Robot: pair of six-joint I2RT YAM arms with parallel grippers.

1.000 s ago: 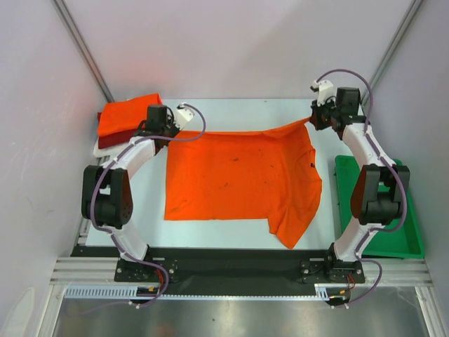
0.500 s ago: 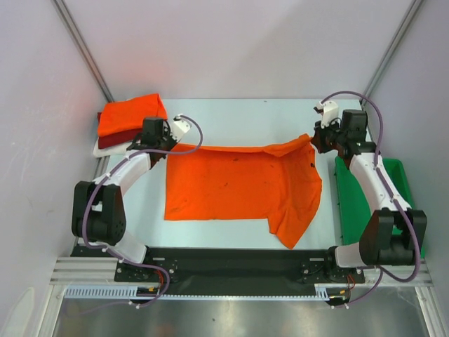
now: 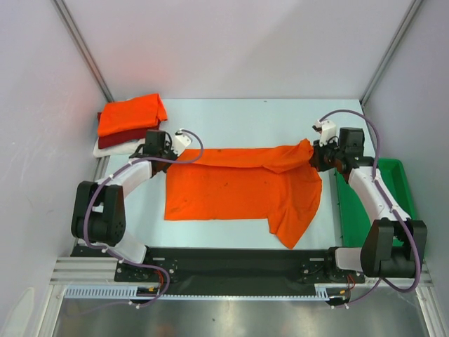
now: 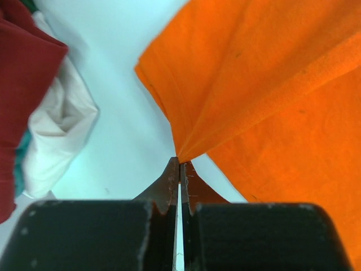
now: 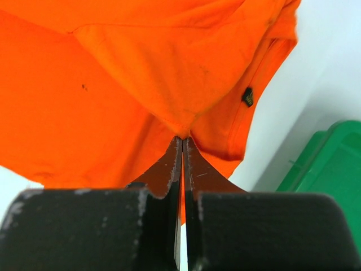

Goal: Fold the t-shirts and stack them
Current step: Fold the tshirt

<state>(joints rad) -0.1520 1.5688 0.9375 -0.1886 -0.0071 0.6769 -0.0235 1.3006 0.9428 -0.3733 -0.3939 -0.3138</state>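
Note:
A bright orange t-shirt point(image 3: 231, 193) lies spread in the middle of the table, its far edge lifted and drawn over its body. My left gripper point(image 3: 170, 156) is shut on the shirt's far left corner, and in the left wrist view the cloth point(image 4: 271, 84) fans out from the pinched tips of the gripper point(image 4: 180, 161). My right gripper point(image 3: 313, 156) is shut on the far right corner by the sleeve, where the fabric point(image 5: 113, 84) bunches at the gripper tips point(image 5: 183, 138). A stack at the far left holds a folded orange t-shirt point(image 3: 130, 114) on a dark red one point(image 3: 112, 140) and a white one point(image 3: 111, 149).
A green plastic tray point(image 3: 397, 175) stands at the table's right edge, partly under my right arm, and its corner point(image 5: 333, 169) shows in the right wrist view. The dark red point(image 4: 22, 68) and white point(image 4: 56, 141) shirts lie just left of my left gripper. Walls enclose the table.
Both grippers have moved toward the near edge, carrying the shirt's far edge with them. That edge now lies folded over the upper part of the shirt.

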